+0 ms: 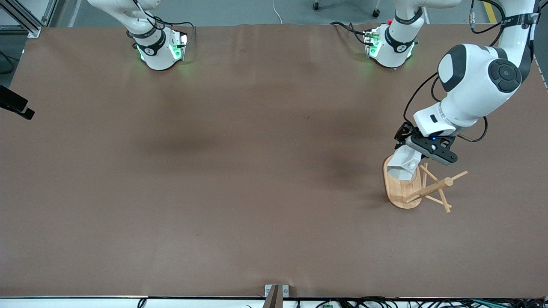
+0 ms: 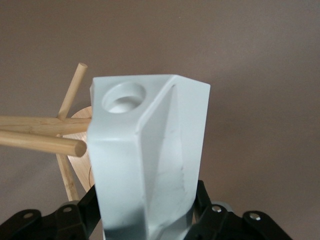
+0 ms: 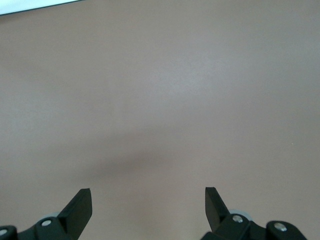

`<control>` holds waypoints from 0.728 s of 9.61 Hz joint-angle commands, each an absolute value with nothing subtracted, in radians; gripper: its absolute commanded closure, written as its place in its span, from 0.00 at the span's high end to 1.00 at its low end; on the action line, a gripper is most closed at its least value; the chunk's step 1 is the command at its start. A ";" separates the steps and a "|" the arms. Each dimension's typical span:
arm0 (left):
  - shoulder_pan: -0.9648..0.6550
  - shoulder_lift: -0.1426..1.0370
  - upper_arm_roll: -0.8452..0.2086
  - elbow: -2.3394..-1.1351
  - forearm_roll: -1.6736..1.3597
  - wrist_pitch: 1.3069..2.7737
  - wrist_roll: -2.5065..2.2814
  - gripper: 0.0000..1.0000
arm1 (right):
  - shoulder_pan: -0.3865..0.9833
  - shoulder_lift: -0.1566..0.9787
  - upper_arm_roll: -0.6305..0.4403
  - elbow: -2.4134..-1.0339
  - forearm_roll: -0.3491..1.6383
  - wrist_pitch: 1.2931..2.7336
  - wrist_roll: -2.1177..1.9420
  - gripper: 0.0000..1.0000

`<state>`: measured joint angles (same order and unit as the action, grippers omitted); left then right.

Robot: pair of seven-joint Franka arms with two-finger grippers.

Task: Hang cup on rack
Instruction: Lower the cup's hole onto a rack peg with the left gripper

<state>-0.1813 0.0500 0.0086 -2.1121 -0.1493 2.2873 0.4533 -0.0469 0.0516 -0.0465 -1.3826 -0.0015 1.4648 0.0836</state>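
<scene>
White faceted cup (image 2: 150,160), clamped in the left gripper (image 2: 150,220), hangs over the bamboo rack (image 1: 404,190); a peg (image 2: 42,142) touches it, not threaded. Hanging remains. Right gripper (image 3: 148,205) waits, jaws spread.

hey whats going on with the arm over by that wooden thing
The left gripper is shut on the white faceted cup and holds it over the oval base of the bamboo rack, at the left arm's end of the table. In the left wrist view the handle's round hole sits close beside a peg tip, but no peg passes through it yet. The right gripper waits open over bare table.
</scene>
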 commanded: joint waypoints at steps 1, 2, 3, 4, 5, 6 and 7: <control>-0.189 0.116 0.017 -2.092 -0.175 2.327 0.485 0.08 | -0.055 0.041 -0.044 -1.396 0.011 1.459 0.075 1.00; -0.190 0.121 0.020 -2.085 -0.175 2.327 0.492 0.08 | -0.055 0.041 -0.044 -1.396 0.011 1.457 0.075 1.00; -0.192 0.123 0.031 -2.083 -0.173 2.327 0.500 0.08 | -0.055 0.041 -0.044 -1.396 0.011 1.457 0.075 1.00; -0.190 0.123 0.037 -2.083 -0.173 2.327 0.505 0.08 | -0.055 0.041 -0.046 -1.396 0.011 1.459 0.075 1.00; -0.190 0.120 0.038 -2.083 -0.173 2.326 0.508 0.08 | -0.054 0.041 -0.046 -1.396 0.011 1.457 0.075 1.00; -0.190 0.120 0.047 -2.082 -0.173 2.326 0.517 0.08 | -0.054 0.041 -0.046 -1.396 0.011 1.459 0.075 1.00; -0.190 0.123 0.051 -2.077 -0.175 2.327 0.525 0.08 | -0.057 0.041 -0.046 -1.397 0.011 1.459 0.075 1.00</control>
